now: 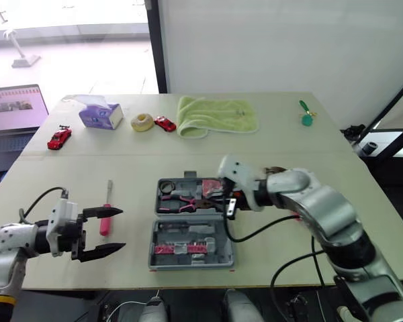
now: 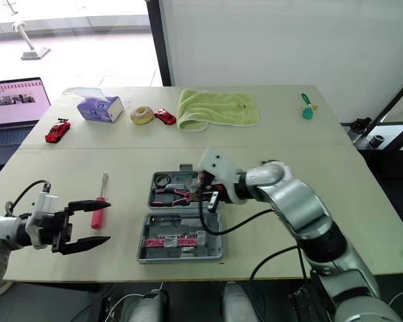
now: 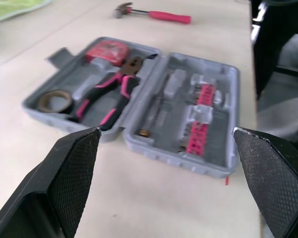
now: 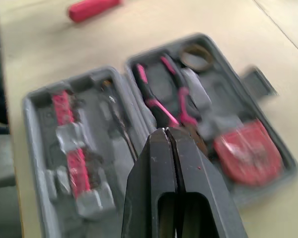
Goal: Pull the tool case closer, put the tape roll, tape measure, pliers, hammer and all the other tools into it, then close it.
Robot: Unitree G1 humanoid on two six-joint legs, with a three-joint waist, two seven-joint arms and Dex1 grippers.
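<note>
The grey tool case (image 1: 191,248) lies open mid-table. Its far half holds a dark tape roll (image 1: 166,186), pink-handled pliers (image 1: 181,203) and a red tape measure (image 4: 248,151); its near half holds pink bit strips (image 1: 181,249). My right gripper (image 1: 217,198) hovers over the far half above the pliers, fingers shut with nothing between them. My left gripper (image 1: 119,229) stands open left of the case, beside a pink-handled screwdriver (image 1: 105,213) lying on the table. A pink-handled hammer (image 3: 154,14) lies on the table beyond the case in the left wrist view.
Along the far side sit a purple tissue box (image 1: 101,115), a yellowish ring (image 1: 142,122), two red toy cars (image 1: 59,137) (image 1: 164,123), a green towel (image 1: 215,114) and a small green item (image 1: 306,118). A laptop (image 1: 13,111) stands off the table's left.
</note>
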